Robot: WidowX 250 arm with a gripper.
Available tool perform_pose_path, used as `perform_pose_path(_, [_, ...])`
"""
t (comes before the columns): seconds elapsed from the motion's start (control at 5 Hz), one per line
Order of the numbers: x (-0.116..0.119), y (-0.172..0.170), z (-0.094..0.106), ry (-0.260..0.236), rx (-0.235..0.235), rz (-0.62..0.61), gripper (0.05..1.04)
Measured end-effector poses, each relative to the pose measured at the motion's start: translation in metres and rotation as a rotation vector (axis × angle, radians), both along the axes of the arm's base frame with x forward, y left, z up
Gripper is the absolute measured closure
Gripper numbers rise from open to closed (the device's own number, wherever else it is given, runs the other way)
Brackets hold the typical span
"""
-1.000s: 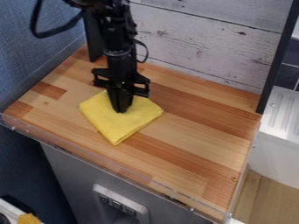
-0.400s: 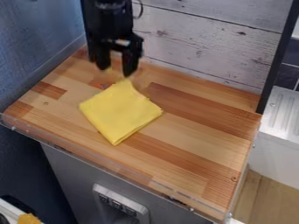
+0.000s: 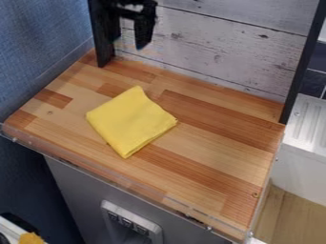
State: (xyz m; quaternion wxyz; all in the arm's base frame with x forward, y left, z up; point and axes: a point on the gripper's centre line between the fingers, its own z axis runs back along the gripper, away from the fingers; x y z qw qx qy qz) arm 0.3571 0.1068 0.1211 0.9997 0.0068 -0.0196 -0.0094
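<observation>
End effector (image 3: 128,42) hangs up at the far left, above and past the cloth, released: fingers apart, nothing between them, no contact. Yellow folded cloth (image 3: 132,121) lies flat on the wooden bench (image 3: 216,152), left of centre, one corner to the far side, one to the near. White plank wall (image 3: 223,52) behind, blue wall (image 3: 38,43) on the left, clear strip (image 3: 115,177) along the near edge. Main risk is the cloth: thin and low, so a pinch set too high would likely close on air, and one set too low could jam the fingertips on the wood. A shallow pinch may catch only the top layer, so the folds open or slip out. Sideways push while touching could skid or bunch it; dragged far enough nearward, it could snag on the strip. Dark post (image 3: 102,52) sits beside the left finger in view; both are black and depth is hard to judge, so a leftward swing might knock it.
</observation>
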Motion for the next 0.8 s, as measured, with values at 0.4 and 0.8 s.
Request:
perform_pose_path(0.4, [0.017, 0.009, 0.006, 0.029, -0.004, 0.007, 0.087])
perform_pose_path(0.8, [0.022, 0.01, 0.012, 0.039, -0.009, 0.006, 0.087])
